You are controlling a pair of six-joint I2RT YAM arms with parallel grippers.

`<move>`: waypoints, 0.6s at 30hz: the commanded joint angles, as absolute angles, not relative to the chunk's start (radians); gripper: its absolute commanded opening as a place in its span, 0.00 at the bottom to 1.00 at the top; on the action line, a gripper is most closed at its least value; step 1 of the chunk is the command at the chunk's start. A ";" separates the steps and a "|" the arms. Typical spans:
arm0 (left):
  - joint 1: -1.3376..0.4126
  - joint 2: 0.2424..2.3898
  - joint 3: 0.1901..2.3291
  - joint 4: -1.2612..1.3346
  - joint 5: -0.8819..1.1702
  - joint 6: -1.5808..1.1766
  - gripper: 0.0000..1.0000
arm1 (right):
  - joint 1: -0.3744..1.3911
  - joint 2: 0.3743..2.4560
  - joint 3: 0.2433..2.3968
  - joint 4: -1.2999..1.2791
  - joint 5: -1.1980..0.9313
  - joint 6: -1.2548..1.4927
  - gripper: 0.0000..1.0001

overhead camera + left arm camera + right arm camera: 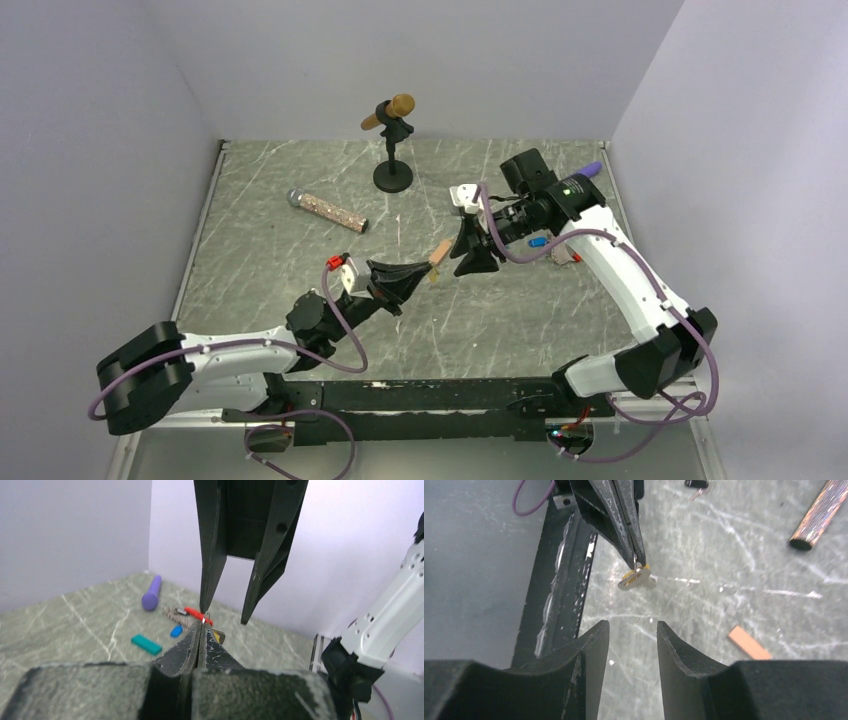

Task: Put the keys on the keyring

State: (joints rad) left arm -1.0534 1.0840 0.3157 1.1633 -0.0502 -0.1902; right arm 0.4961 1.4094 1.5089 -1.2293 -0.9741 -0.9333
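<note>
Near the middle of the bench (290,285), the left gripper (202,630) is pinched tight on the yellow key (634,576), held at its very tips. Just beyond, the right gripper (631,625) faces it with jaws partly open. Farther right, the keyring (196,613) with its red fob lies on the bench, the blue key (176,631) just beside it, a teal block (146,644) near them, and a purple stick (151,594) farthest back.

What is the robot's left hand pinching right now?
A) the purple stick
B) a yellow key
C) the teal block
B: the left hand is shut on the yellow key, which hangs from its tips.
</note>
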 commanded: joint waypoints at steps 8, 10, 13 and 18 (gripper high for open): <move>-1.057 1.179 0.395 1.434 -0.003 -0.240 0.00 | 0.485 1.352 1.453 -0.943 -1.197 -0.895 0.39; -1.058 1.181 0.395 1.435 0.005 -0.243 0.00 | 0.486 1.348 1.450 -0.943 -1.200 -0.898 0.36; -1.057 1.187 0.398 1.434 0.012 -0.248 0.00 | 0.486 1.345 1.439 -0.938 -1.206 -0.896 0.31; -1.057 1.188 0.400 1.425 0.008 -0.246 0.00 | 0.484 1.341 1.445 -0.951 -1.222 -0.900 0.22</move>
